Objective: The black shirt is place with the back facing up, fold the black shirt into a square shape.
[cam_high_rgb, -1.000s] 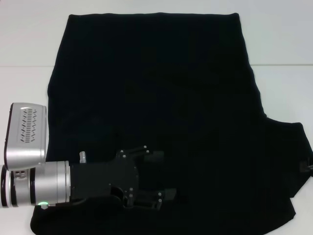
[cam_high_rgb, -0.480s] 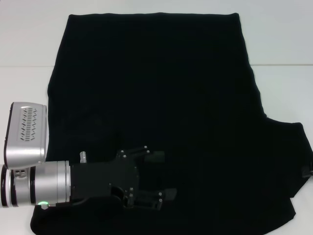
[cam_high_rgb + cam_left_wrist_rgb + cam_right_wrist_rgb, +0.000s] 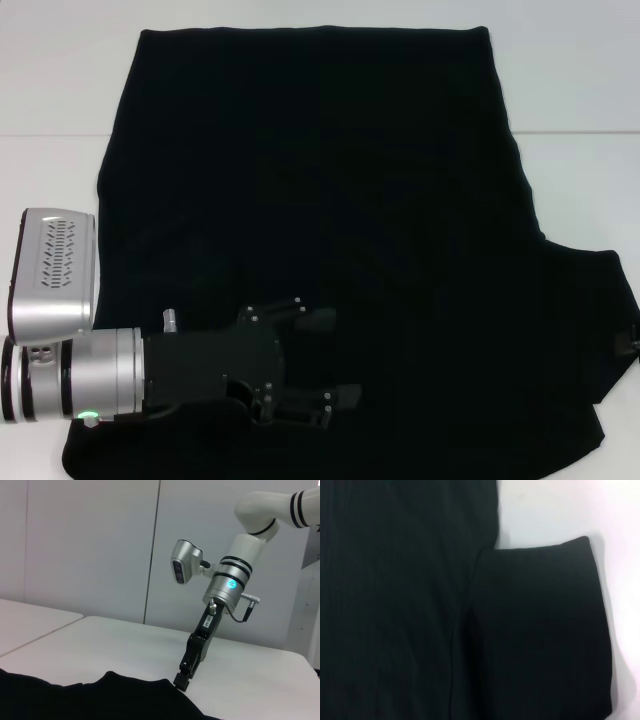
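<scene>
Head view: the left hand [image 3: 322, 360] hovers low over the near left part of the black shirt [image 3: 330, 200], its fingers spread and gripping nothing. The shirt lies flat on the white table [image 3: 570, 180]. At the sleeve edge, the right hand [image 3: 182, 679] touches the cloth; whether it grips, I cannot tell.

The black shirt [image 3: 330, 200] lies on the table [image 3: 60, 90], left end effector [image 3: 335, 355] over it.

The place looks like a robot laboratory or test room. Behind the right gripper [image 3: 182, 679] stand plain pale wall panels [image 3: 90, 550] with straight seams, and under it lies the black shirt's edge on a white table [image 3: 125, 645]; nothing homely is visible.
</scene>
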